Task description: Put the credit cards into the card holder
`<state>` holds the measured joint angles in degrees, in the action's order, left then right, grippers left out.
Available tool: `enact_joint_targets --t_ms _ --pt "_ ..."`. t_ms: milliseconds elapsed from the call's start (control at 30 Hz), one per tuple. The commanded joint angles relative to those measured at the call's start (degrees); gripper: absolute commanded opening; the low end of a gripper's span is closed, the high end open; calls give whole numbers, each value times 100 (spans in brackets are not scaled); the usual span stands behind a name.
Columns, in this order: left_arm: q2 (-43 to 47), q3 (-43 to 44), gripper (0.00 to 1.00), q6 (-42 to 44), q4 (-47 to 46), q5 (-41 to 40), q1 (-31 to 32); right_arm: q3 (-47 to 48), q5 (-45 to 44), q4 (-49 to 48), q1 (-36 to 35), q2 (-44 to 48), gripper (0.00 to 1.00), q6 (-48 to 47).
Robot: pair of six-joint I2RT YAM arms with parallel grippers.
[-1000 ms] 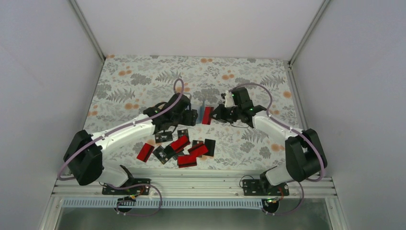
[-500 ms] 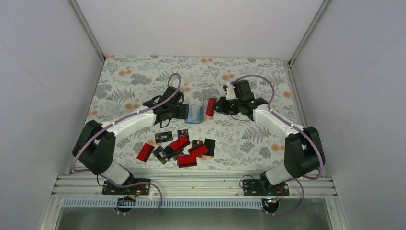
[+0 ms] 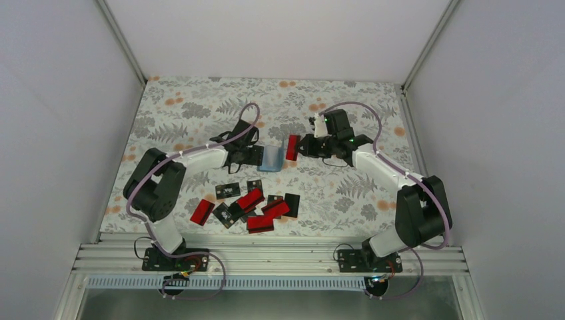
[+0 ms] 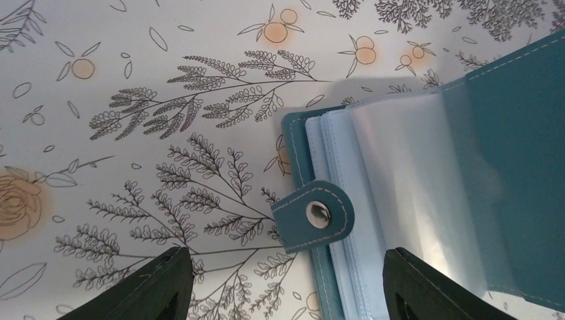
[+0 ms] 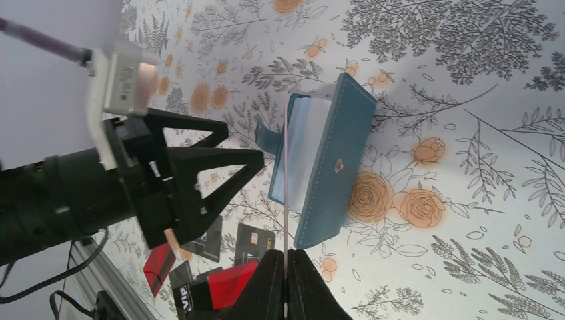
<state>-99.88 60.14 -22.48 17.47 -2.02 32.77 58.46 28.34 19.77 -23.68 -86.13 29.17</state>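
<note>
Desk: floral-print sheet [image 3: 186, 113], walled on three sides.
Left arm: reaches in from the left, wrist low over the desk, pointing right at the card holder.
Left gripper [image 3: 256, 157]: jaws wide apart, nothing clamped. In the left wrist view [image 4: 286, 257] the two dark fingertips [image 4: 166, 280] frame the lower edge, with the holder's near corner and snap tab [image 4: 314, 215] between them. Contact with the holder: cannot tell.
Credit cards, loose [image 3: 252, 202]: red and black ones in an overlapping cluster near the front edge of the desk, forward of both grippers and apart from them; a few show at the bottom of the right wrist view [image 5: 230, 283].
Card holder [image 3: 270, 160]: teal, lying open mid-desk between the two grippers. Clear inner sleeves fan up from the spine [image 4: 520, 167]; outer cover faces the right wrist camera [image 5: 333, 167].
Red card [image 3: 292, 148]: held in the air just at the holder's right side; edge-on in the right wrist view [image 5: 285, 187], lined up with the sleeves. Whether it has entered a sleeve: cannot tell.
Right gripper [image 3: 299, 147]: fingers pressed together on the red card's near end [image 5: 286, 257].
Right arm: comes in from the right, wrist turned left.
</note>
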Motion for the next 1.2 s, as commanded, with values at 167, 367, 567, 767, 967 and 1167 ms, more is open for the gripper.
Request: enact_joint_targets --t_ms 167,367,567,767,967,1167 --pt "-410 207 71 156 -272 70 -36 526 366 14 -182 -151 4 -522" --pt "-651 232 68 128 -431 187 -29 905 -170 318 -593 -627 4 -579" --pt "-771 208 51 86 -662 217 -78 1087 -332 459 -759 -877 4 -588" --pt "-651 206 23 46 -816 358 -75 1208 -384 511 -920 -1261 4 -491" --pt "-460 250 7 -34 -765 418 -76 1466 -571 640 -1082 -1615 4 -303" --pt "-246 249 4 -117 -683 441 -78 1818 -1159 1005 -1164 -1902 4 -195"
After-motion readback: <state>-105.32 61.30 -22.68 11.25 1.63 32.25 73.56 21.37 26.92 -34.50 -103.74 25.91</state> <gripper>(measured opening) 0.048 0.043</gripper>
